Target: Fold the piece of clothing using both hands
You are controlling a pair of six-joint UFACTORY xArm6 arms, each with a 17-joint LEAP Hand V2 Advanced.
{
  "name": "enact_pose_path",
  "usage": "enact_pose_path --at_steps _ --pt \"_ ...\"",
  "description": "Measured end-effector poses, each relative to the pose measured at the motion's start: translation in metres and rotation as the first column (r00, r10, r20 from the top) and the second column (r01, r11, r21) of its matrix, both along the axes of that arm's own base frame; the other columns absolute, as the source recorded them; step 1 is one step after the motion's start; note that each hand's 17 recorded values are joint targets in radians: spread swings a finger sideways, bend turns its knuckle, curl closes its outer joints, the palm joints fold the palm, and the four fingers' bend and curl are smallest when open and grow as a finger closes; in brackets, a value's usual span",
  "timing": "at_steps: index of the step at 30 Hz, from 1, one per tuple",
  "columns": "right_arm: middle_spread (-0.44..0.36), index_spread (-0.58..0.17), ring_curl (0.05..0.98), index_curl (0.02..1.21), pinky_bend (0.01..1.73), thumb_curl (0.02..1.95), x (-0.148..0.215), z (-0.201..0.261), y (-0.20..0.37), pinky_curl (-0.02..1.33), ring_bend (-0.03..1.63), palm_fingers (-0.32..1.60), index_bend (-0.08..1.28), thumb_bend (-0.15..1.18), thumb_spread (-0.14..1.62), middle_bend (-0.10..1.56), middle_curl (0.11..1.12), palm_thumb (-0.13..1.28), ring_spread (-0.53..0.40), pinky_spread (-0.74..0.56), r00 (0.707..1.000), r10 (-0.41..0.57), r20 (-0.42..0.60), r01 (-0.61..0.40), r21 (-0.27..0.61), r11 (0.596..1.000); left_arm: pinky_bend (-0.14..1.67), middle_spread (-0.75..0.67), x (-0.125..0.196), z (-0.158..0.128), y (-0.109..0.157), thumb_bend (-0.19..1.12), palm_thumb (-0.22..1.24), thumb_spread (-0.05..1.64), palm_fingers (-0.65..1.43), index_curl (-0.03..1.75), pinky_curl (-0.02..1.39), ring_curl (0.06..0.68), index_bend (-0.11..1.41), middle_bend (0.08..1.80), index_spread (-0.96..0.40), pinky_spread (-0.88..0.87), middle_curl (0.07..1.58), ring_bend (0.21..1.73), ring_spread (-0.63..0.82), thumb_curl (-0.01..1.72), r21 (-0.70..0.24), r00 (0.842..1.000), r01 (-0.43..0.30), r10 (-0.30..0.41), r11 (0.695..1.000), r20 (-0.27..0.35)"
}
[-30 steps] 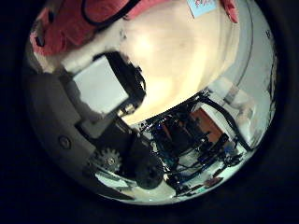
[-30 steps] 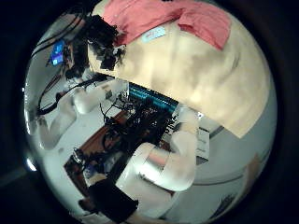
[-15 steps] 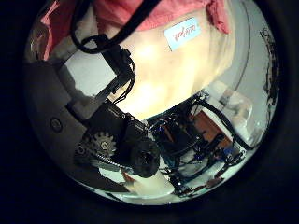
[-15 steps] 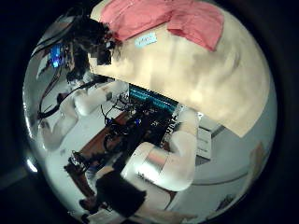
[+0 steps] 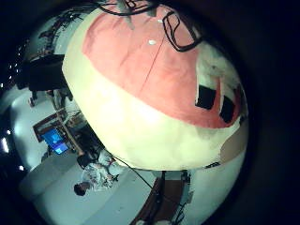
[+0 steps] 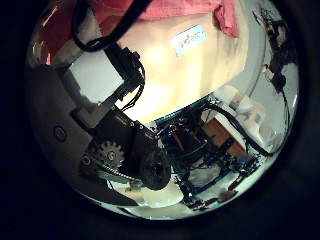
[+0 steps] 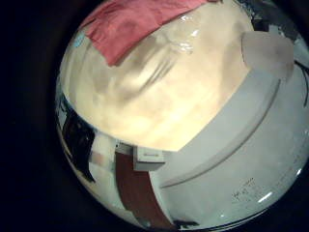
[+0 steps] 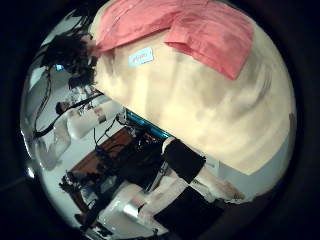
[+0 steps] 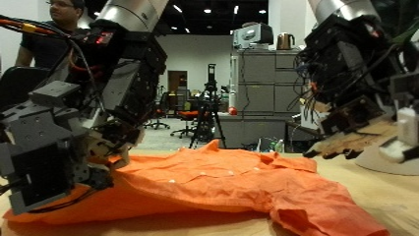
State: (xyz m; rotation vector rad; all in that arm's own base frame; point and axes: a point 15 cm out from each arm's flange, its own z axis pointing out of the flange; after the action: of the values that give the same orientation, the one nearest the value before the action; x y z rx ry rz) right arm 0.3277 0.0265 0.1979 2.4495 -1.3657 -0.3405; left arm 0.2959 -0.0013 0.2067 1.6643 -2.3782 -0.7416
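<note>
An orange shirt (image 9: 222, 187) lies spread and rumpled on the light wooden table (image 9: 383, 202). My left hand (image 9: 72, 128) is low at the shirt's edge, its fingers (image 9: 102, 149) relaxed and down by the cloth, gripping nothing that I can see. The left little finger side palm view shows the shirt (image 5: 150, 66) broad beneath it, with black fingertips (image 5: 204, 97) over the hem. My right hand (image 9: 347, 93) hangs above the shirt's other side, fingers (image 9: 343, 147) loose and clear of the cloth. The right thumb side palm view shows the shirt (image 8: 185, 30) with one part folded over.
A small white label (image 8: 140, 56) lies on the table beside the shirt, also seen as the label (image 6: 188, 40) from the left palm. A white round object (image 9: 399, 147) stands near the right hand. The table's edge (image 7: 193, 116) runs below the right palm.
Both palm views have shifted. The shirt fills more of the right thumb side view, so that hand has come closer to it. The left palm has turned further toward the shirt and label.
</note>
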Motion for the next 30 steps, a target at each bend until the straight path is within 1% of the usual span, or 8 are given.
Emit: enact_pose_path --at_steps 3,10,15,20,22,23,27,30 --pt "0.066 -0.226 0.263 0.29 0.23 0.3 0.015 -0.014 -0.003 0.32 0.28 0.14 0.16 -0.01 1.05 0.19 0.33 0.57 0.143 0.23 0.999 0.023 0.03 -0.023 -0.027 0.999 1.27 -0.56 -0.001 0.003 0.001 0.01 0.9 1.07 1.04 1.31 0.59 0.541 0.18 0.95 -0.77 -0.6 1.03 1.4 -0.43 0.8 -0.001 1.0 0.0 0.0 1.0 0.001" --pt "0.059 -0.218 0.264 0.29 0.23 0.31 0.017 -0.053 0.0 0.32 0.28 0.14 0.17 -0.03 1.01 0.19 0.34 0.59 0.142 0.22 0.998 0.043 -0.039 -0.045 -0.052 0.998 1.27 -0.57 -0.002 0.008 0.008 -0.01 0.89 1.08 1.04 1.42 0.58 0.538 0.17 0.93 -0.76 -0.6 1.05 1.4 -0.43 0.83 -0.008 1.0 -0.008 0.008 1.0 0.003" --pt "0.052 -0.216 0.263 0.3 0.23 0.31 0.025 -0.069 0.005 0.32 0.27 0.14 0.17 -0.02 1.0 0.19 0.34 0.61 0.133 0.22 0.998 0.053 -0.028 -0.055 -0.058 0.997 1.27 -0.57 -0.003 0.009 0.01 -0.01 0.89 1.08 1.04 1.48 0.58 0.536 0.16 0.92 -0.74 -0.6 1.06 1.4 -0.43 0.84 -0.011 1.0 -0.01 0.01 1.0 -0.001" --pt "0.047 -0.211 0.265 0.3 0.22 0.33 0.024 -0.078 0.001 0.32 0.28 0.16 0.17 -0.02 0.98 0.19 0.33 0.65 0.117 0.21 0.997 0.062 -0.036 -0.065 -0.11 0.992 1.27 -0.58 -0.004 0.01 0.012 -0.01 0.89 1.08 1.04 1.53 0.57 0.535 0.16 0.92 -0.72 -0.6 1.07 1.41 -0.43 0.85 -0.012 1.0 -0.012 0.011 1.0 -0.005" --pt "0.038 -0.212 0.265 0.3 0.21 0.33 0.025 -0.079 -0.001 0.32 0.29 0.2 0.17 -0.01 0.98 0.2 0.33 0.69 0.102 0.19 0.997 0.062 -0.034 -0.066 -0.127 0.99 1.27 -0.58 -0.003 0.011 0.011 -0.01 0.89 1.08 1.04 1.55 0.57 0.534 0.16 0.92 -0.71 -0.61 1.07 1.41 -0.43 0.86 -0.012 1.0 -0.01 0.01 1.0 -0.004" --pt "0.016 -0.214 0.267 0.3 0.2 0.34 0.026 -0.079 -0.002 0.31 0.31 0.25 0.17 -0.01 0.98 0.21 0.34 0.71 0.08 0.17 0.998 0.062 -0.03 -0.066 -0.133 0.989 1.27 -0.58 -0.003 0.011 0.012 -0.01 0.89 1.08 1.04 1.56 0.57 0.534 0.16 0.91 -0.7 -0.61 1.07 1.41 -0.43 0.86 -0.011 1.0 -0.01 0.01 1.0 -0.004" --pt "-0.009 -0.222 0.28 0.3 0.19 0.36 0.026 -0.08 0.001 0.3 0.37 0.36 0.17 -0.01 0.96 0.26 0.35 0.77 0.005 0.1 0.997 0.067 -0.027 -0.07 -0.135 0.988 1.27 -0.59 -0.003 0.012 0.013 -0.01 0.89 1.07 1.04 1.59 0.56 0.534 0.16 0.91 -0.68 -0.61 1.08 1.41 -0.43 0.87 -0.009 1.0 -0.006 0.006 1.0 -0.006" --pt "-0.051 -0.242 0.302 0.29 0.23 0.37 0.026 -0.08 0.002 0.3 0.49 0.6 0.17 -0.01 0.95 0.31 0.37 0.82 -0.084 -0.03 0.997 0.07 -0.027 -0.073 -0.136 0.988 1.27 -0.59 -0.003 0.014 0.014 -0.01 0.89 1.07 1.04 1.61 0.56 0.533 0.16 0.91 -0.66 -0.61 1.08 1.41 -0.43 0.87 -0.008 1.0 -0.008 0.008 1.0 -0.005"
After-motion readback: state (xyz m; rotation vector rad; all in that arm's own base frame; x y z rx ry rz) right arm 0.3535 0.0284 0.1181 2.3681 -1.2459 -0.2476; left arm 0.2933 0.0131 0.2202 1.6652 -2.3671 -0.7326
